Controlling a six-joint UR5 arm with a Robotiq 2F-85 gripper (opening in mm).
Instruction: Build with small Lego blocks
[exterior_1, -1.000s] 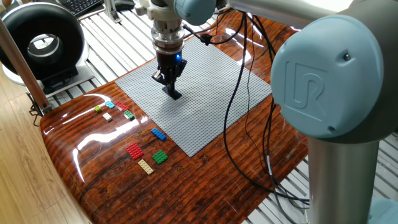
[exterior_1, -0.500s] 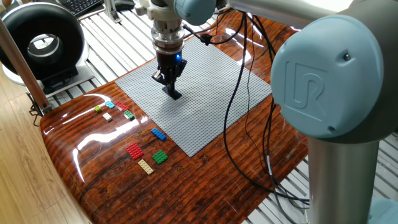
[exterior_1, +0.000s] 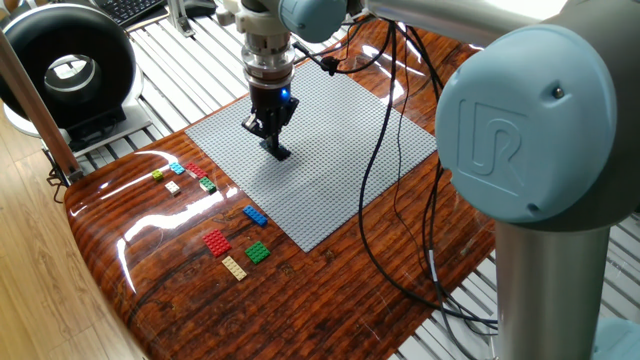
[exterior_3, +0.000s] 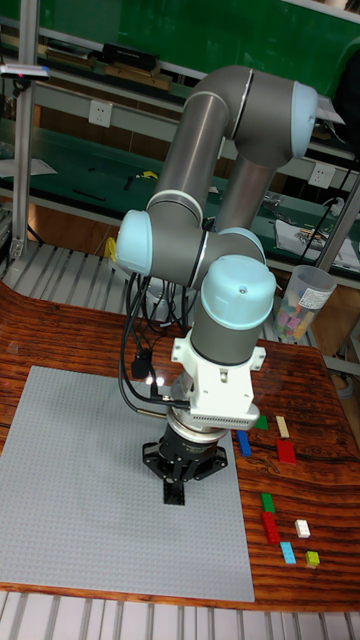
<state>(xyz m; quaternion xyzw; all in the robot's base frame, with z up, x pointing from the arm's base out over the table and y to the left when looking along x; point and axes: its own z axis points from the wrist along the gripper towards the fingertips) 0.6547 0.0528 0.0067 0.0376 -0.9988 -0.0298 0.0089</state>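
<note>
On grey baseplate (exterior_1: 330, 150): tool (exterior_1: 277, 152) tip down, touching plate | jaw state: cannot tell | small Lego blocks (exterior_1: 217, 242) loose on wooden surface (exterior_1: 180, 290) beside plate edge, apart from tool.

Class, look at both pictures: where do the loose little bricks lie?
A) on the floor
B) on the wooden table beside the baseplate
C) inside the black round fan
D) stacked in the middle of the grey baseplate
B: the bricks lie on the wooden table, off the baseplate edge.
</note>
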